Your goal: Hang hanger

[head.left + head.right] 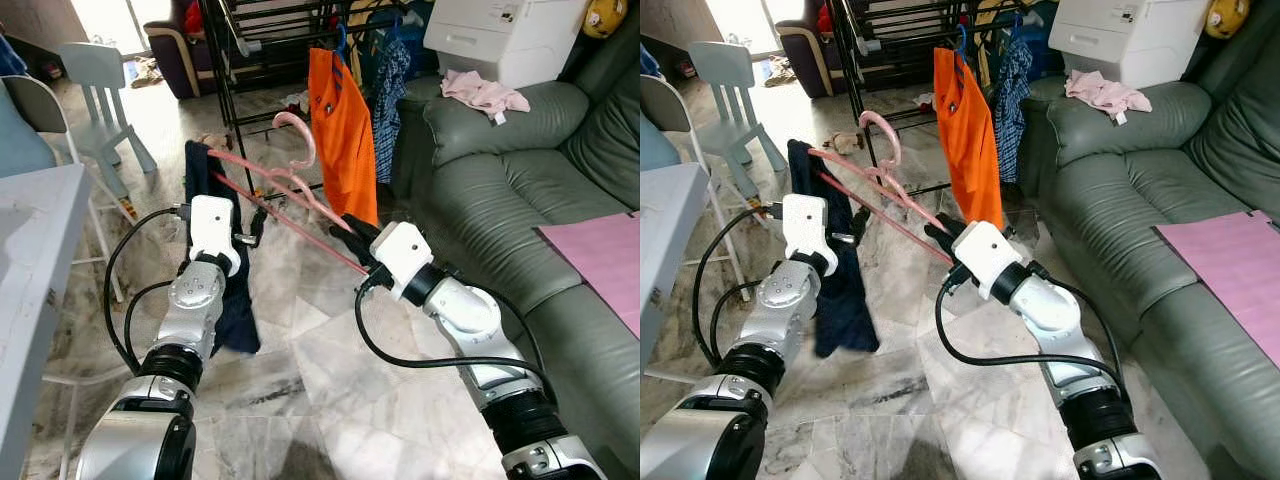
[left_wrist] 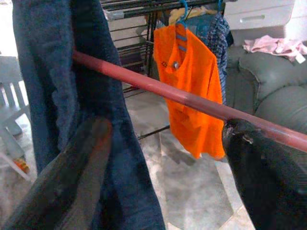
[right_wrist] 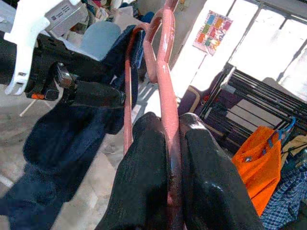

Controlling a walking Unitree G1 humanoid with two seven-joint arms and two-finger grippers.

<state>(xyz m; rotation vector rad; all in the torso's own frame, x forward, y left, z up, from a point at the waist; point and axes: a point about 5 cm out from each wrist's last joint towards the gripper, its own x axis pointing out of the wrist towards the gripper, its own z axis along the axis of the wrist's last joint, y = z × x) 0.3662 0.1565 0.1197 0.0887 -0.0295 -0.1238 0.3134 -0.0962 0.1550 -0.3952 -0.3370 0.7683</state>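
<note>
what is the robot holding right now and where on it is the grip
The right end effector is shut on the pink hanger, gripping one end of its frame. The left end effector is by the dark garment draped on the hanger; its fingers are open.

An orange shirt [image 1: 340, 130] hangs on a black drying rack [image 1: 265, 40]; pink cloth [image 1: 485, 93] lies on the green sofa [image 1: 520, 190].

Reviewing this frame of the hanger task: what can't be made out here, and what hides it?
- Left gripper: its fingertips, head views, blocked by its white wrist housing and the dark blue garment.
- Pink hanger: its far end, covered by that garment.
- Drying rack: its top, cut off by the frame edge.
- Right gripper: shut on the hanger, but the wrist view is blurred up close.
- Orange shirt: its small chest mark, too small to read.
</note>
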